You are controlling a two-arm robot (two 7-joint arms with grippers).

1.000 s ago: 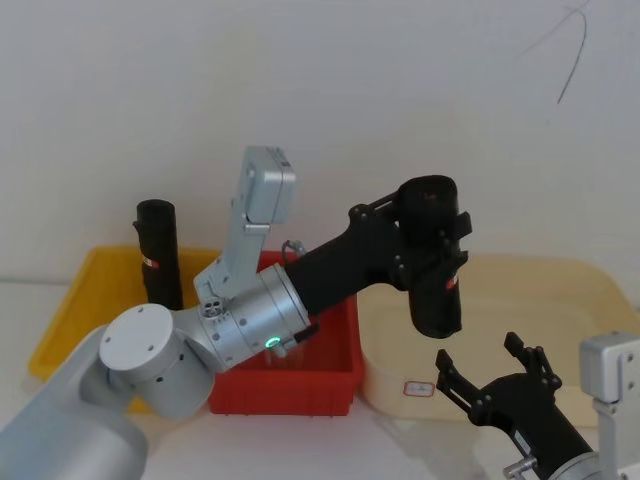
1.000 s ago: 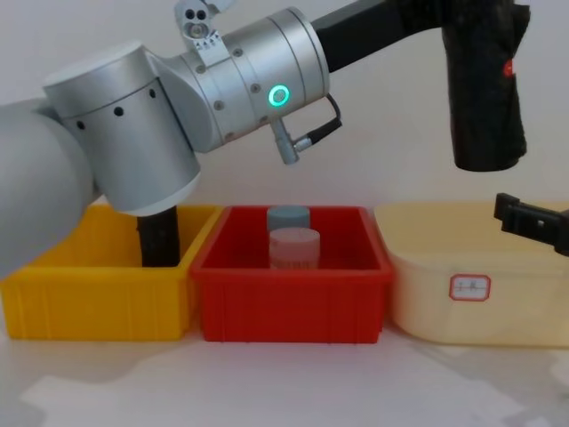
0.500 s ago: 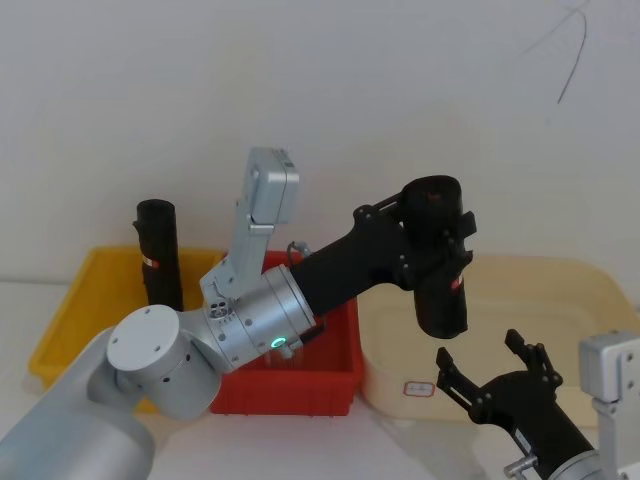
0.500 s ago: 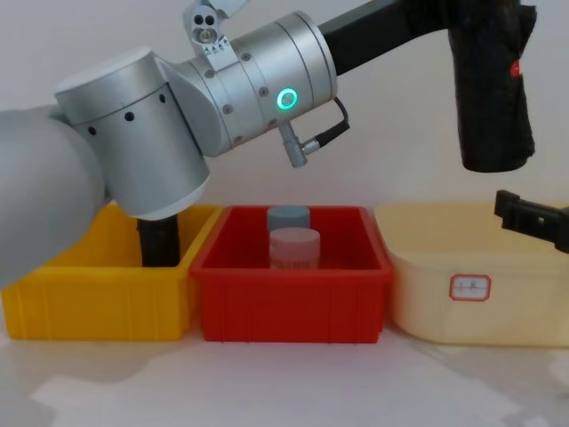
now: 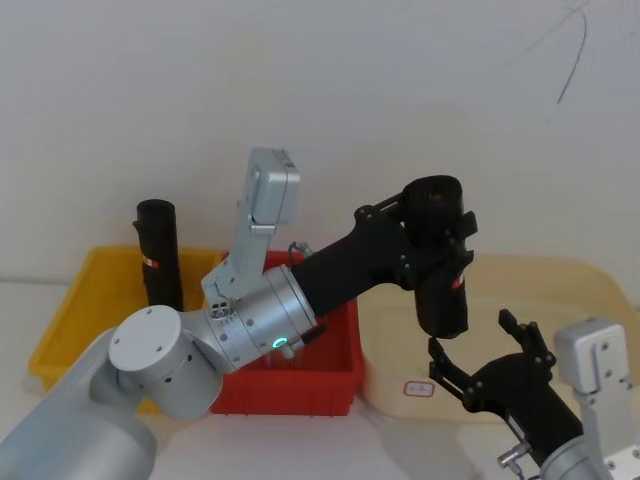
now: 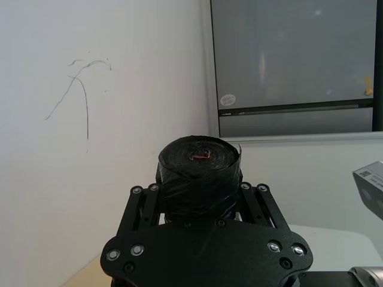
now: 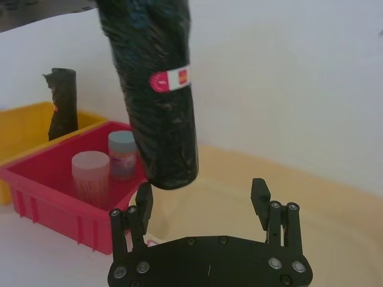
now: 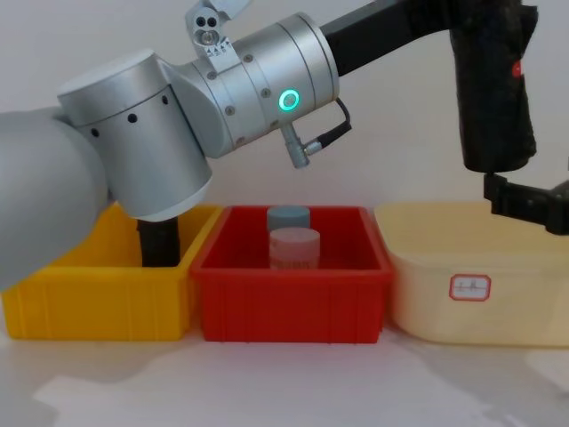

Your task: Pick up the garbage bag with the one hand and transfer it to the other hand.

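Risen under the garbage bag (image 5: 441, 298) clamped by the left pincer (image 5: 437, 238), the spread right pincer (image 5: 470, 333) should grip its lower end squarely.

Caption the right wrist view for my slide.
Left gripper holds the garbage bag upright just above the open right gripper.

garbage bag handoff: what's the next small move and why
Probably raise the right gripper a little: it sits open just below the garbage bag, held upright by the left gripper, so it doesn't flank the roll yet.
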